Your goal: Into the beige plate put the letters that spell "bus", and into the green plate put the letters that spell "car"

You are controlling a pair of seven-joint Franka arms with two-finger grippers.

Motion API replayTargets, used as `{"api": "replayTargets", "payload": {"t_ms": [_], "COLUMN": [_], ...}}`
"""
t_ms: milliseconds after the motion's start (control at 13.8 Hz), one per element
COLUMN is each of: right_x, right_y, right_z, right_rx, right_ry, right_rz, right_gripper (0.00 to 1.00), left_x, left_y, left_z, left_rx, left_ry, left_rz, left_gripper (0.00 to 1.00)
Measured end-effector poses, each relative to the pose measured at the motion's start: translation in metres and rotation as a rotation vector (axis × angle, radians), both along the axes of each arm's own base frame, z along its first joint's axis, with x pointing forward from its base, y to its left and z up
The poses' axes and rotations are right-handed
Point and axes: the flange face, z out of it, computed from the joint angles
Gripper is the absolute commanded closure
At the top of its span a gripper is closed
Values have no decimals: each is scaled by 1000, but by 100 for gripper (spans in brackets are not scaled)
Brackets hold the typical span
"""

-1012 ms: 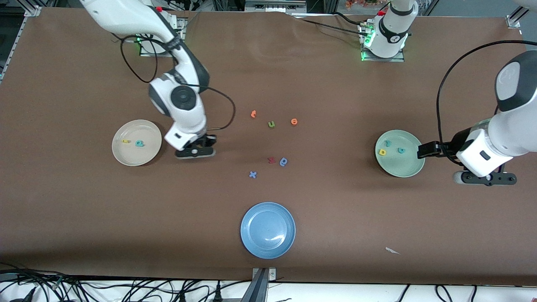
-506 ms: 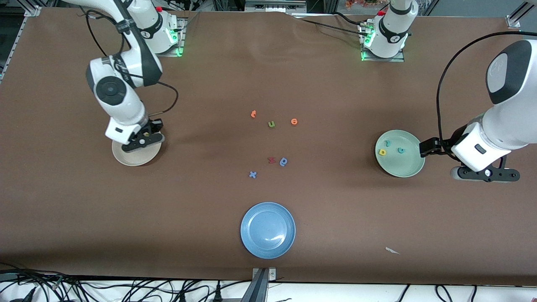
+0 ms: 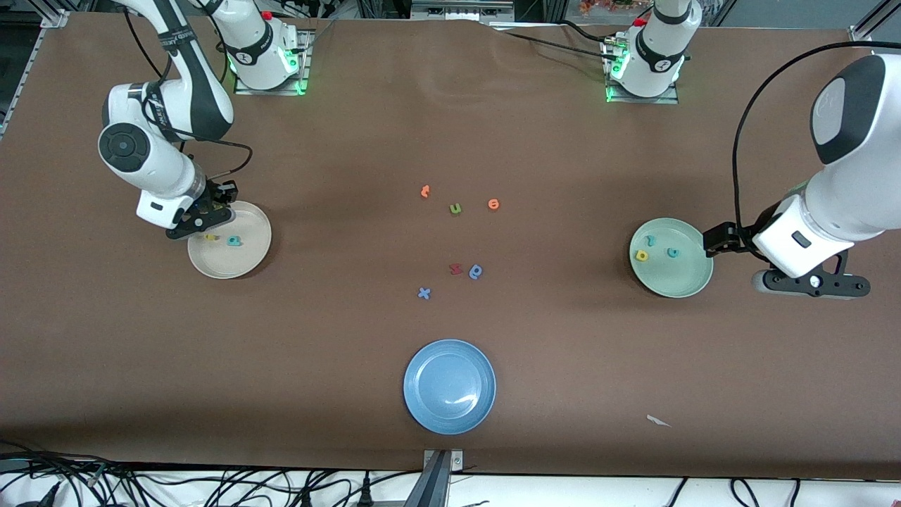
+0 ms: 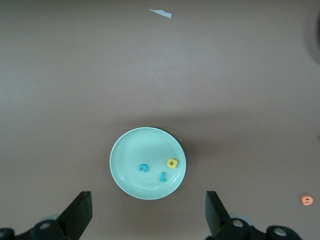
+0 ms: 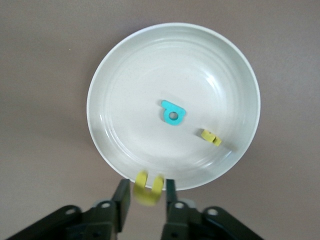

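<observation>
The beige plate (image 3: 246, 264) (image 5: 150, 75) lies toward the right arm's end of the table and holds a teal "b" (image 3: 234, 241) (image 5: 173, 114) and a yellow "s" (image 3: 210, 237) (image 5: 211, 137). My right gripper (image 3: 200, 220) (image 5: 148, 186) hangs over that plate's rim, jaws slightly apart. The yellow "u" (image 5: 149, 188) is blurred and loose between them. The green plate (image 3: 676, 282) (image 4: 132, 150) holds a yellow "a" (image 3: 641, 255) (image 4: 172, 163), a teal "c" (image 3: 673, 252) (image 4: 143, 168) and a teal "r" (image 3: 651, 241) (image 4: 163, 176). Beside it, over bare table, my left gripper (image 3: 809, 283) (image 4: 148, 207) waits open and empty.
Loose letters lie mid-table: two orange ones (image 3: 425, 191) (image 3: 493, 204), a green "u" (image 3: 455, 208), a red one (image 3: 455, 268), a blue round one (image 3: 476, 271) and a blue "x" (image 3: 424, 293). A blue plate (image 3: 449, 386) sits nearest the front camera, with a paper scrap (image 3: 658, 420) toward the left arm's end.
My right arm swung from mid-table to the beige plate's rim, and its jaws have parted off the yellow "u". The left arm shifted only slightly.
</observation>
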Motion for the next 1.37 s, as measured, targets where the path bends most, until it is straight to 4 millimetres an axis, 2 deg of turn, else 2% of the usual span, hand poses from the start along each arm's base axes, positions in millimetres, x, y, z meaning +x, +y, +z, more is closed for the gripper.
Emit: {"api": "replayTargets", "payload": {"t_ms": [289,434,506,795,1012,1374], "right_x": [-2,2,8,39,52,54], "right_y": [2,4,7,36,39,39], "right_z": [20,39,54,146,195,300], "right_rx": [46,48,42,25,29,26], "right_ry": [-10,-17,-14,-44,-74,-80], "right_rz": [-62,-78,-93,-141,-145,-159], "right_gripper": [0,0,0,0,0,0], "left_x": [-3,-3,-2,-3,-1,-1], "left_y": [7,7,7,7,7,3], "left_z": [1,0,0,-1,-4,-4], "left_rx": [9,8,8,8,8,7], "left_ry": [-1,-3,-3,-2,-2,-8], "left_rz": [7,6,5,5,5,-1], "left_gripper": [0,0,0,0,0,0]}}
